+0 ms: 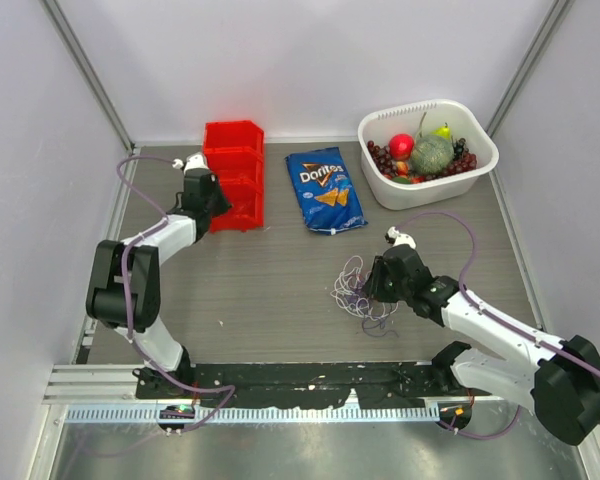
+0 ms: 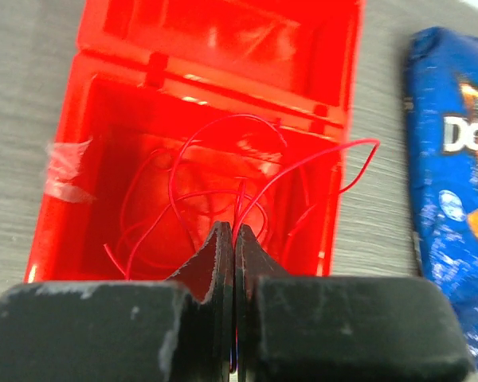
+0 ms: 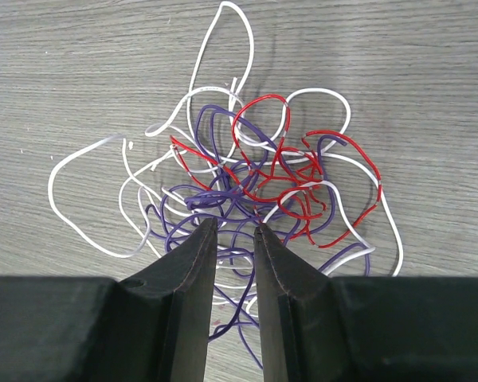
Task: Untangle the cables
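The cables (image 1: 357, 291) lie as a loose tangle of white, red and purple loops on the table right of centre. In the right wrist view the tangle (image 3: 247, 179) is spread out just ahead of my fingertips. My right gripper (image 1: 376, 284) hovers low over its near edge, jaws slightly apart (image 3: 234, 225) with purple strands passing under the gap. My left gripper (image 1: 202, 184) is at the far left over a red bin (image 1: 233, 135). It is shut (image 2: 233, 231) on a thin red cable (image 2: 231, 118) that loops inside the bin (image 2: 64, 119).
A blue Doritos bag (image 1: 325, 190) lies flat right of the red bin and shows at the right edge of the left wrist view (image 2: 454, 159). A white basket (image 1: 427, 105) of fruit stands at the back right. Walls close off three sides.
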Available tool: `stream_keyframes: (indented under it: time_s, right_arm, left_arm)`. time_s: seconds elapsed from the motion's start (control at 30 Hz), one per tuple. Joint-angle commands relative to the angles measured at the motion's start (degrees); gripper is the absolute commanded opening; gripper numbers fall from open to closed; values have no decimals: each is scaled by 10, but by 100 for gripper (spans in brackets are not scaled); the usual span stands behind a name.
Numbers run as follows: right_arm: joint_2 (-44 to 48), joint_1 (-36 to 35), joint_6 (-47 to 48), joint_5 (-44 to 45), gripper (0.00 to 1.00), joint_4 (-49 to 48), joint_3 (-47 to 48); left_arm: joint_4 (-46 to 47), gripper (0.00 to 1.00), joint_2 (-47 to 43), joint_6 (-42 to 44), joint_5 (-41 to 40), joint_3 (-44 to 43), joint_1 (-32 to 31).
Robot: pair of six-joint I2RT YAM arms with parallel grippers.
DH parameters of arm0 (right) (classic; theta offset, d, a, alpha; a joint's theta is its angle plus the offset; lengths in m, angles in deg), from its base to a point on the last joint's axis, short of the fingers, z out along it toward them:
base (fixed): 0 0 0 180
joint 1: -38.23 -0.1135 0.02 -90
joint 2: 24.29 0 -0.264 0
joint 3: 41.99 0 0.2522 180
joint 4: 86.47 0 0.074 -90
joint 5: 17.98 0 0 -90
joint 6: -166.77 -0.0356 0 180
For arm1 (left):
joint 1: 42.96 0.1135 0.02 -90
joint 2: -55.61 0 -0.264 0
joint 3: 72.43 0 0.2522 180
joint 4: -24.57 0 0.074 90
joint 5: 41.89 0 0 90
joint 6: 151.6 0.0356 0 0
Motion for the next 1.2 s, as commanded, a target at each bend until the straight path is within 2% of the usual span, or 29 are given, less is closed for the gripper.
stream_keyframes:
  time_s: [0.0, 0.07, 0.23, 0.33, 0.43, 0.57, 0.7, 0.8, 0.97, 1.07, 1.17]
  right_arm:
    - [-3, 2, 4, -1, 31, -18, 33]
    - [-1, 3, 4, 0, 31, -14, 37]
    - [8, 2, 3, 4, 31, -4, 41]
    - [15, 3, -3, 8, 31, -3, 37]
    - [17, 3, -6, 8, 31, 0, 37]
    - [17, 2, -6, 8, 31, 3, 38]
    - [7, 2, -4, 10, 31, 0, 40]
    - [-8, 4, 1, 6, 31, -4, 44]
    - [-17, 4, 5, 4, 31, -7, 48]
    - [-11, 4, 2, 29, 31, 2, 47]
    - [-6, 10, -5, 66, 31, 17, 45]
  left_arm:
    - [-135, 0, 53, -50, -50, -75, 20]
    - [-190, 0, 79, -51, -35, -119, 30]
    - [-222, 0, 121, -56, -22, -189, 33]
    - [-271, 7, 159, -52, -23, -242, 33]
    - [-321, 22, 181, -46, -29, -282, 32]
    - [-292, 45, 136, -46, -29, -247, 33]
    - [-290, 58, 86, -48, -21, -231, 32]
    - [-290, 73, 53, -48, -6, -220, 33]
    - [-293, 91, -10, -50, 15, -196, 32]
    - [-294, 93, -58, -51, 24, -171, 21]
    - [-258, 89, -104, -49, 77, -126, -25]
